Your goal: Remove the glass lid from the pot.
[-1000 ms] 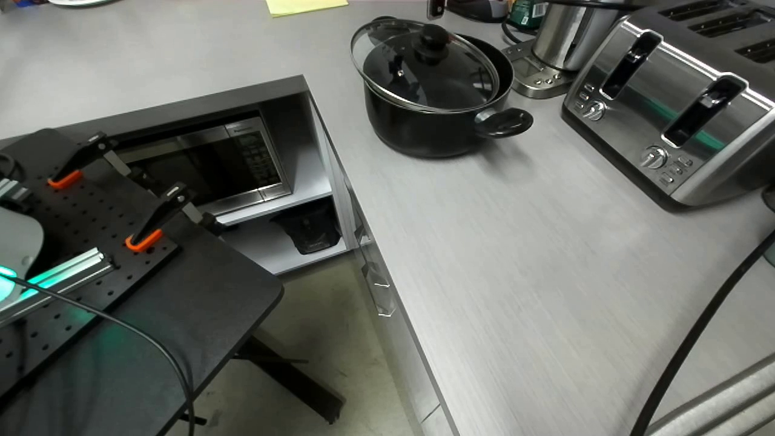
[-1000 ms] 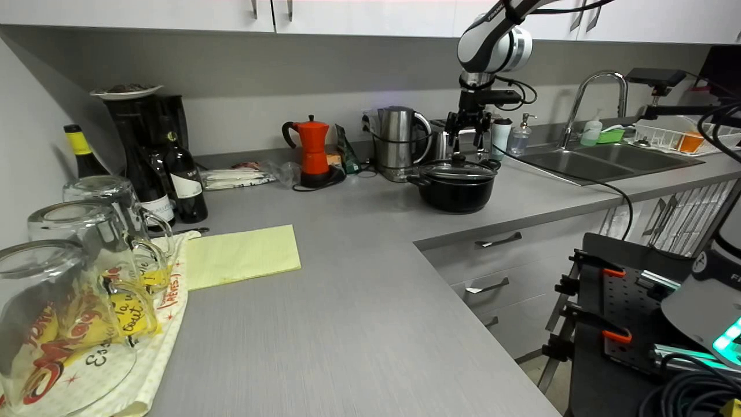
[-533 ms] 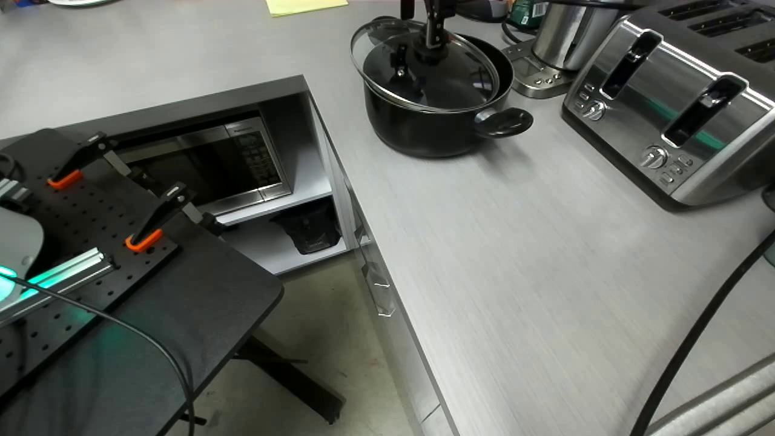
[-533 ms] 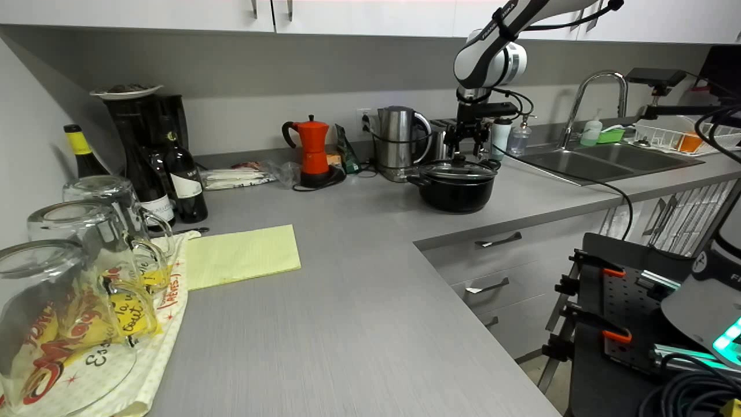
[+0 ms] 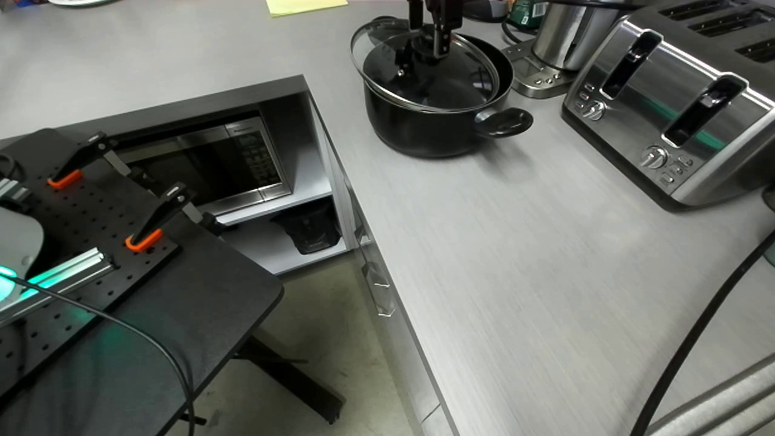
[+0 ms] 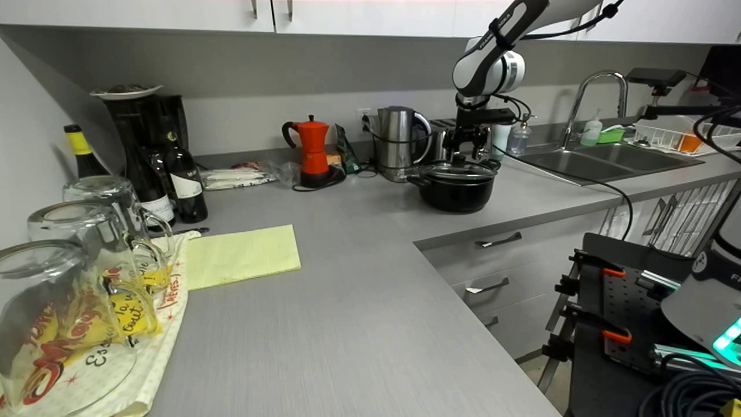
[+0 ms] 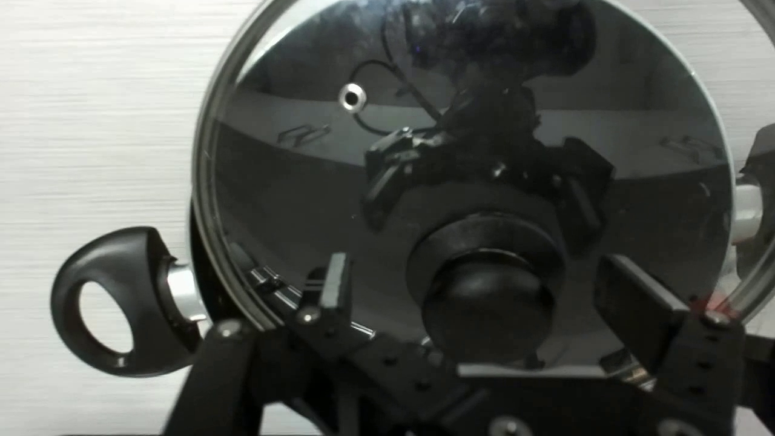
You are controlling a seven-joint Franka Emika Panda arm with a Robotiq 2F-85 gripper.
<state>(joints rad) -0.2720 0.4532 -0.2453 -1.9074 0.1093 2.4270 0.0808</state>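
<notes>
In the wrist view, my gripper [image 7: 478, 272] straddles the black knob [image 7: 489, 312], fingers [image 7: 335, 283] spread w/ gaps either side; its body is cut off at the bottom. The glass lid [image 5: 436, 85], cropped along its top there, sits on the pot [image 5: 418, 130], slightly off-ctr., baring a crescent of dark interior. Reflections in the glass mean I can't tell the pot's contents. Overhead, lettering on my arm [image 6: 492, 52] reads FRANKA. Near the pot, the toaster [image 5: 657, 106] is cut off in an exterior view; the kettle [image 6: 399, 139] stands just beside it. Farther along: green pack [image 6: 347, 152], print too small to read; red moka pot [image 6: 314, 147]; wine btls. [image 6: 186, 185], labels illegible to me; white dish [image 6: 127, 91] w/ dark contents I can't ID. Well apart, glass mugs [image 6: 87, 249], one cropped, stand on a towel [image 6: 153, 370] w/ partly legible writing.
</notes>
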